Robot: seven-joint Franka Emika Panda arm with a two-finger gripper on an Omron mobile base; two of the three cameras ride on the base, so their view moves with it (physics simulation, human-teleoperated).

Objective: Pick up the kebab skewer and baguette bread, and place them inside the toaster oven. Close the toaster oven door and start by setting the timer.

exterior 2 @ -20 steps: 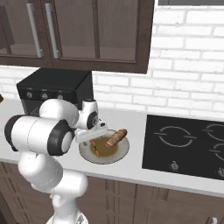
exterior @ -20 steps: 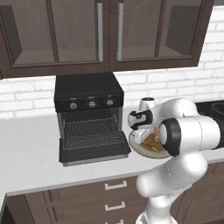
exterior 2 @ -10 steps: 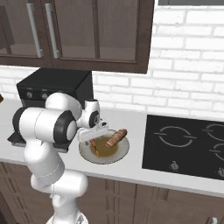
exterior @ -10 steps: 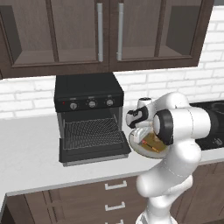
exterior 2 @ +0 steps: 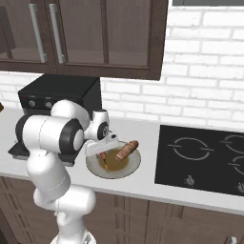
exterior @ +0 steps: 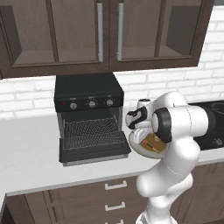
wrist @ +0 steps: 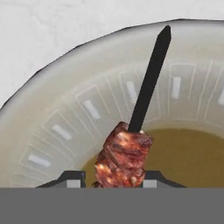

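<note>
Op, your gripper (wrist: 119, 181) sits low over the plate (wrist: 52, 131), right on the kebab skewer (wrist: 131, 144). In hand view the two dark finger tips (wrist: 72, 179) stand either side of the meat chunks w/ the chunks between them, close against both sides; can't tell whether they're actually clamped on it or just bracketing it. The skewer's dark stick runs up and away from the meat, across the plate's pale ribbed rim, point ending near the plate edge; brownish centre of the plate shows beside the meat. In right base view you see the plate (exterior 2: 131, 167) on the light counter (exterior 2: 147, 183), just in front of the hand, w/ the baguette bread (exterior 2: 126, 149) lying tilted across its far side and the skewer (exterior 2: 103, 161) on the side nearer the arm, the two close but apart. Cooktop (exterior 2: 202, 159) is to the right of the plate. Toaster oven (exterior: 89, 103) stands on the counter (exterior: 26, 153) against the brick wall, left of the plate (exterior: 136, 144) in left base view; toaster oven door (exterior: 94, 151) is dropped down flat, wire rack (exterior: 89, 133) exposed, three knobs in a row above the opening. Dark wall cabinets (exterior: 105, 33) hang above.
</note>
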